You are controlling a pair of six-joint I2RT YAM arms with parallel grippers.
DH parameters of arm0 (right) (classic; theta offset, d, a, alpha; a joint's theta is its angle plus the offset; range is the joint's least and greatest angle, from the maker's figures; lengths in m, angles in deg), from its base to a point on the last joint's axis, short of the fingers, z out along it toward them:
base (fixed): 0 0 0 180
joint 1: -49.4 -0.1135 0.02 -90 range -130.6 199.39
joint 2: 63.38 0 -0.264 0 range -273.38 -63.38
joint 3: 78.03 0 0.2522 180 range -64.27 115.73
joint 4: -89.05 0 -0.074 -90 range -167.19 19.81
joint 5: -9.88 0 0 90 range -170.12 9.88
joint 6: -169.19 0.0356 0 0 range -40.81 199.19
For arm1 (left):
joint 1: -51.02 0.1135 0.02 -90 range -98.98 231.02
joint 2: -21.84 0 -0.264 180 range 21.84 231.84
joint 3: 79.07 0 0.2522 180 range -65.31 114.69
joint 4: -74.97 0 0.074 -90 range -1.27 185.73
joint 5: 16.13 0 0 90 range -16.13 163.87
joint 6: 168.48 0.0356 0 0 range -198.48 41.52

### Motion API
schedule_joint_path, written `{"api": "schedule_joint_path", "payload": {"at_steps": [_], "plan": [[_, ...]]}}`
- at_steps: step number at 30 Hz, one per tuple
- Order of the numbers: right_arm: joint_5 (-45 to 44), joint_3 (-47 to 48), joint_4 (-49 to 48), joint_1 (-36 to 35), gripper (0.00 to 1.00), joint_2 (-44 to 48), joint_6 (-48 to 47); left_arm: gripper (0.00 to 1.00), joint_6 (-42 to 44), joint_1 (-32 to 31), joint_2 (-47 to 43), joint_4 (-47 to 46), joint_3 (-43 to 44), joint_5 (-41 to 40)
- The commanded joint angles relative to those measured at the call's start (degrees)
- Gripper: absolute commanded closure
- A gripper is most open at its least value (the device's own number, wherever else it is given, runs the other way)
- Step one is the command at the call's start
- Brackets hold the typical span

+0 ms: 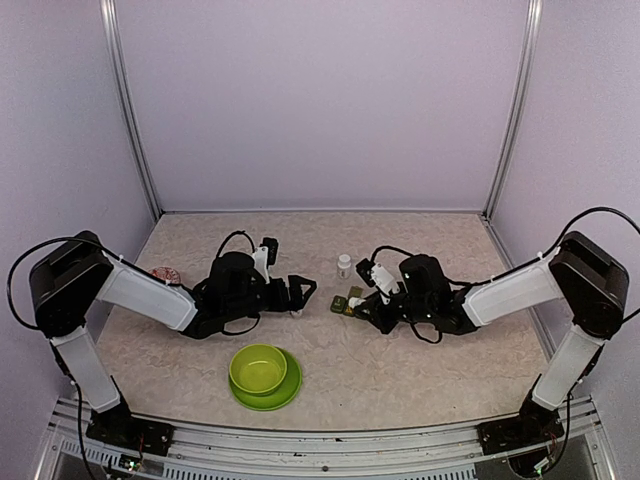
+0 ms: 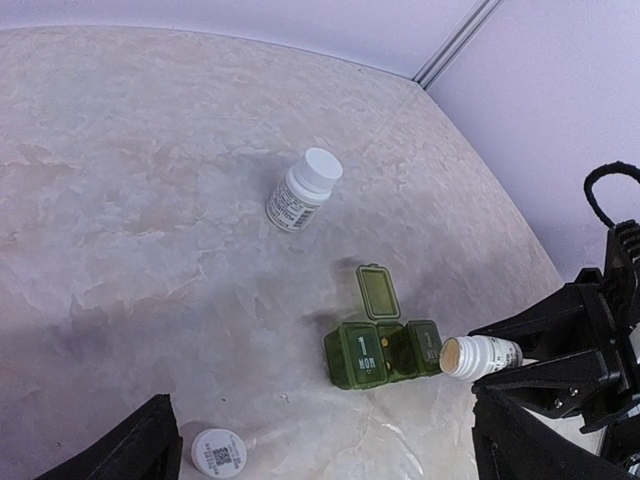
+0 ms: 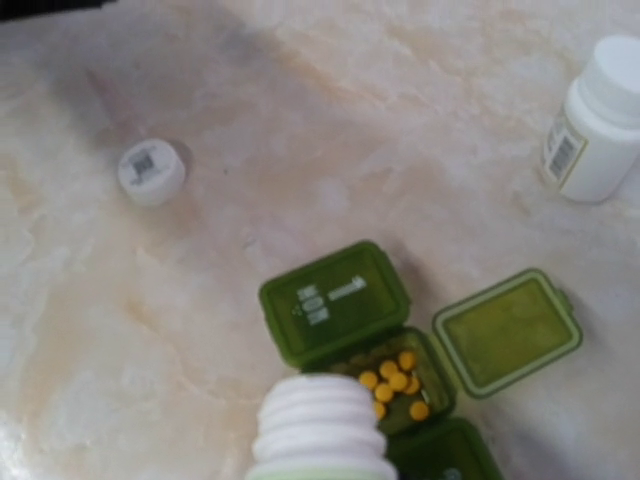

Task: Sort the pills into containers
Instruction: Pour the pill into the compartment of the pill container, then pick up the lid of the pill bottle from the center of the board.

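Observation:
The dark green pill box lies on the table with its middle lid flipped open. It also shows in the right wrist view and in the top view. Several yellow pills lie in the open middle compartment. My right gripper is shut on an uncapped white pill bottle, tipped with its mouth at the box; its threaded neck hangs over the box's edge. My left gripper is open and empty, a little left of the box.
A capped white bottle stands beyond the box and shows in the right wrist view. A loose white cap lies by my left fingers. A lime-green bowl on its plate sits near the front. A small reddish object lies at the left.

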Motion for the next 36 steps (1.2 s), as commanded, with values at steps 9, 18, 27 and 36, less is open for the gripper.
{"api": "schedule_joint_path", "payload": {"at_steps": [9, 18, 27, 36], "plan": [[2.58, -7.94, -23.37, -0.50, 0.96, 1.02, 1.44, 0.01, 1.20, 0.35, -2.94, 3.98, -0.14, -1.81], [6.93, -11.81, -30.83, -0.45, 0.94, 6.82, 2.31, 0.01, 2.33, 0.77, -4.95, 8.88, -0.18, -3.63], [13.55, -16.69, -36.16, 0.71, 0.94, 22.07, 7.48, 0.01, 2.72, 1.69, -6.01, 10.62, -0.84, -4.10], [23.49, -27.14, -56.60, 4.91, 0.95, 34.95, 23.50, 0.01, 2.71, 2.23, -5.79, 13.37, -0.20, -3.78]]}}
